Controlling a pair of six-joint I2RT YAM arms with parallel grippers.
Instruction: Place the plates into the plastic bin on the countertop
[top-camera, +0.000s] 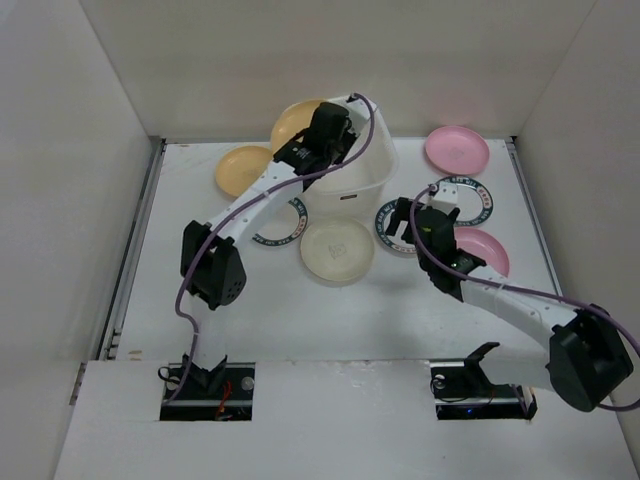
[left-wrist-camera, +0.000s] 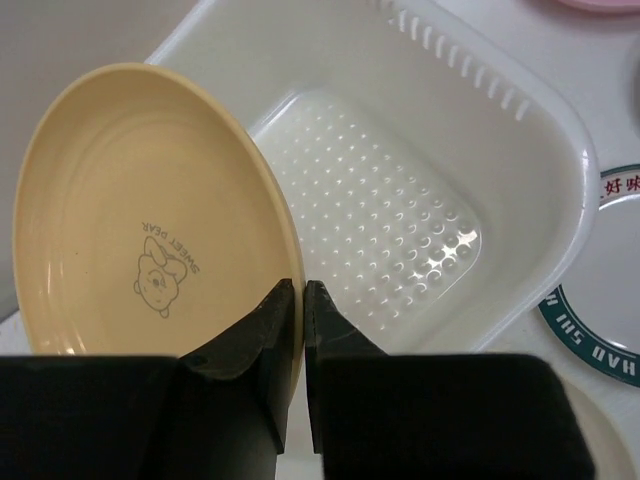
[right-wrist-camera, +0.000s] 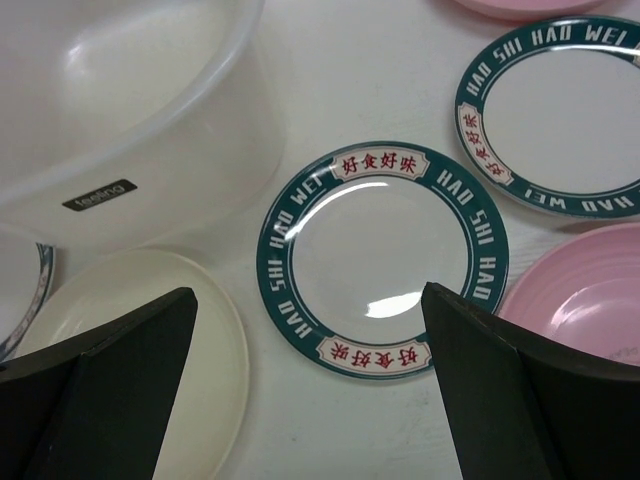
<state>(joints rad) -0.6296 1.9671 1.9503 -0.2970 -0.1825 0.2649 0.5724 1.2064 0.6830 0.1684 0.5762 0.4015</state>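
- A cream plate (top-camera: 337, 250) is seen lying flat on the countertop (top-camera: 300, 310), just in front of the plastic bin (top-camera: 372, 175).
- A pink plate (top-camera: 488, 250) is seen to the right, partly covered by the right arm (top-camera: 505, 297).
- The right gripper (right-wrist-camera: 308, 300) is held above a teal-rimmed plate (right-wrist-camera: 380, 255), with its fingers spread wide and nothing gripped.
- A second teal-rimmed plate (top-camera: 468, 197) is laid flat just to the right, and a third teal-rimmed plate (top-camera: 283, 228) is partly hidden under the left arm (top-camera: 250, 205).
- The left gripper (left-wrist-camera: 297, 295) is clamped on the rim of a yellow plate (left-wrist-camera: 130, 200), which is held on edge over the bin's far left part.
- A second yellow plate (top-camera: 243, 170) is laid left of the bin, and a second pink plate (top-camera: 457, 150) is seen at the far right.
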